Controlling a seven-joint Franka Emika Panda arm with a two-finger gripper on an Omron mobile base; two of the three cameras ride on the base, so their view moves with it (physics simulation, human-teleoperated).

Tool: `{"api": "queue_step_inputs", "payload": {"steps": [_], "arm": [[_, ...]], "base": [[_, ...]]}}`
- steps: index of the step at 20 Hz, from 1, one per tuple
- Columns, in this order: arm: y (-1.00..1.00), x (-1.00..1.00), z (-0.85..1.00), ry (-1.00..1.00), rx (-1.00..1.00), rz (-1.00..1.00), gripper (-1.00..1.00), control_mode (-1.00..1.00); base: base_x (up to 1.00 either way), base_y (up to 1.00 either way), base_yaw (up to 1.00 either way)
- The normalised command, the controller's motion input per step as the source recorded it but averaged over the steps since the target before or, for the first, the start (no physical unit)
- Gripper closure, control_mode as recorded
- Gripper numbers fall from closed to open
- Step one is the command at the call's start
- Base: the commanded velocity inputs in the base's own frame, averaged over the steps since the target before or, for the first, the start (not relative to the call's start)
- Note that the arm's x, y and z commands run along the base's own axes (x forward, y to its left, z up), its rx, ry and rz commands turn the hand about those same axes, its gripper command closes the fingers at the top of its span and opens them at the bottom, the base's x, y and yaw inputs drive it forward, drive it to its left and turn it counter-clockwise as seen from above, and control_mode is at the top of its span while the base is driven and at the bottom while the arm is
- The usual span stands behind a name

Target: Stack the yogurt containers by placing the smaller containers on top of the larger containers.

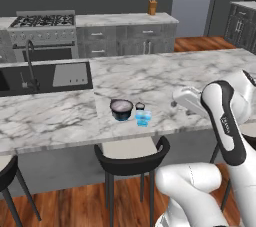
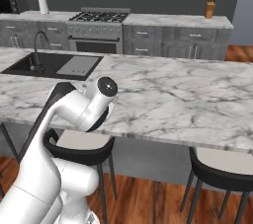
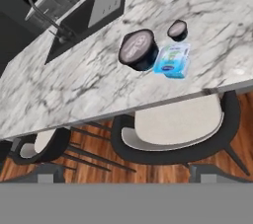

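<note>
While our tool stands wide and empty, we list tub (image 1: 121, 109), blue cup (image 1: 143, 118), tiny cup (image 1: 140, 106) unstacked on worktop (image 1: 60, 116).

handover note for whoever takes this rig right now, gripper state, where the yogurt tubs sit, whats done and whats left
Gripper: open and holding nothing, up off the counter, looking down at the tubs from the stool side.
Things: all three tubs stand together near the counter's front edge, above the stool. Wide dark tub sits toward the sink; light-blue cup is right beside it; tiny dark cup stands just behind the blue cup.
Done: nothing stacked; each tub rests on the counter.
Left: pick up the light-blue cup and set it on the wide dark tub, then probably the tiny dark cup on top.
</note>
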Motion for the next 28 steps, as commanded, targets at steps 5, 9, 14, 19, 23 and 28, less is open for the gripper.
{"api": "queue_step_inputs", "payload": {"steps": [5, 9, 14, 19, 23, 28], "arm": [[0.00, 0.13, -0.20, 0.05, 0.03, 0.00, -1.00, -1.00], [0.00, 0.15, -0.08, 0.01, 0.08, 0.00, -1.00, -1.00], [0.00, 0.15, -0.03, 0.02, 0.10, 0.00, -1.00, -1.00], [0.00, 0.19, -0.15, 0.05, 0.06, 0.00, -1.00, -1.00], [0.00, 0.26, -0.24, 0.08, 0.01, 0.00, -1.00, -1.00], [0.00, 0.27, -0.23, 0.06, 0.01, 0.00, -1.00, -1.00]], "base": [[0.00, 0.00, 0.00], [0.00, 0.00, 0.00], [0.00, 0.00, 0.00], [0.00, 0.00, 0.00], [0.00, 0.00, 0.00], [0.00, 0.00, 0.00]]}}
